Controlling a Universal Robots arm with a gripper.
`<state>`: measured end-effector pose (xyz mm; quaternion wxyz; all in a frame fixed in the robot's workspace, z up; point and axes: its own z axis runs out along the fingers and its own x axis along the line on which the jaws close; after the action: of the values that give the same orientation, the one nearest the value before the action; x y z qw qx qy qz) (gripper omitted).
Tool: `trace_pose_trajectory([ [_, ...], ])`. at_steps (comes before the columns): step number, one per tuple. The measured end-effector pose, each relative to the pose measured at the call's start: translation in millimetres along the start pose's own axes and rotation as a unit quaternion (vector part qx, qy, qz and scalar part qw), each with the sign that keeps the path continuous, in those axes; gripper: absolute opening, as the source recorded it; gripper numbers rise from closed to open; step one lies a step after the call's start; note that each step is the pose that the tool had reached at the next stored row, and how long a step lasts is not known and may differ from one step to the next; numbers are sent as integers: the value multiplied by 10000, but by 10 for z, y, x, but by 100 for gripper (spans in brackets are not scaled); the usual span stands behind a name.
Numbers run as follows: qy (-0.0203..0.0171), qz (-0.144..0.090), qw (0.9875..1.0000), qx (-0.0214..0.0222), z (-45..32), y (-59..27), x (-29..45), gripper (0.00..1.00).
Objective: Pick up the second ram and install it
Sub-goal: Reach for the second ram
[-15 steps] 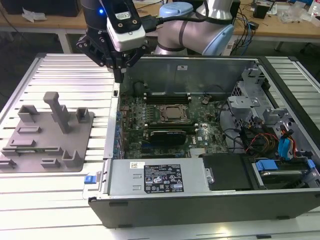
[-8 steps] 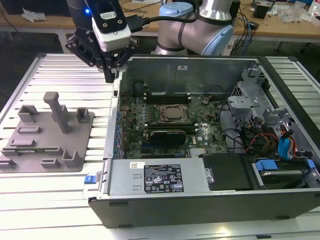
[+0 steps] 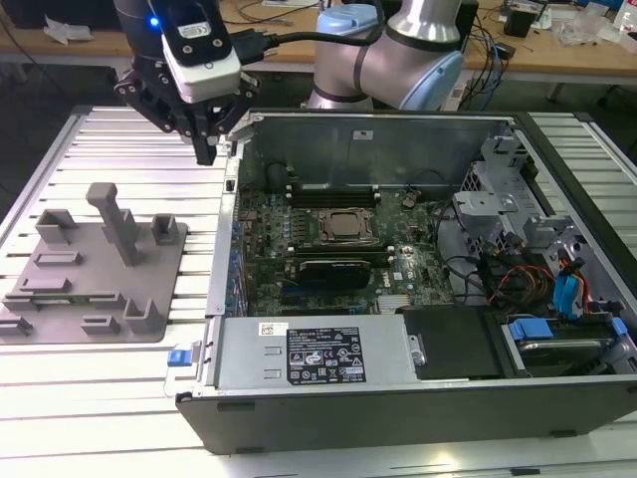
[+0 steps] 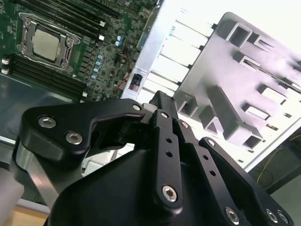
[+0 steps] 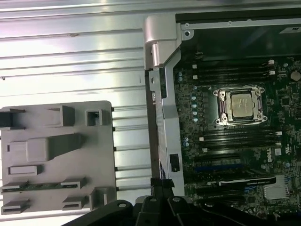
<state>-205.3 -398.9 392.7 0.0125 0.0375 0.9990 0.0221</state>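
Observation:
The second ram (image 3: 62,297) is a thin green stick standing on its long edge between holders near the front of the grey fixture plate (image 3: 169,289), at the exterior view's left; it also shows as the ram (image 5: 35,185) in the first wrist view. My gripper (image 3: 207,151) hangs in the air over the open computer case's left wall, near its back corner, well apart from the ram. Its black fingers (image 4: 162,106) meet at the tips, shut with nothing between them. The motherboard's CPU socket (image 3: 345,227) has long black slots (image 3: 333,189) on both sides.
The open case (image 3: 229,299) takes up the middle and right of the slatted metal table (image 3: 129,139). A power supply (image 3: 318,354) sits along the case front and a drive cage (image 3: 498,194) with red and blue cables sits on the right. A tall grey post (image 3: 117,219) stands on the fixture.

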Motion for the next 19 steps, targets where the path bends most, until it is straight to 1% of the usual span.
trace_pose_trajectory([
  [1,0,0,10000,0,-1,-3,35,8],
  [2,0,0,10000,0,-1,-4,54,8],
  [3,0,0,10000,0,-2,-7,101,8],
  [7,0,0,10000,0,-5,-17,223,8],
  [11,0,1,10000,0,-7,-21,285,8],
  [15,0,0,10000,0,-10,-28,383,8],
  [18,0,0,10000,0,-10,-30,406,8],
  [19,0,0,10000,0,-11,-32,424,8],
])
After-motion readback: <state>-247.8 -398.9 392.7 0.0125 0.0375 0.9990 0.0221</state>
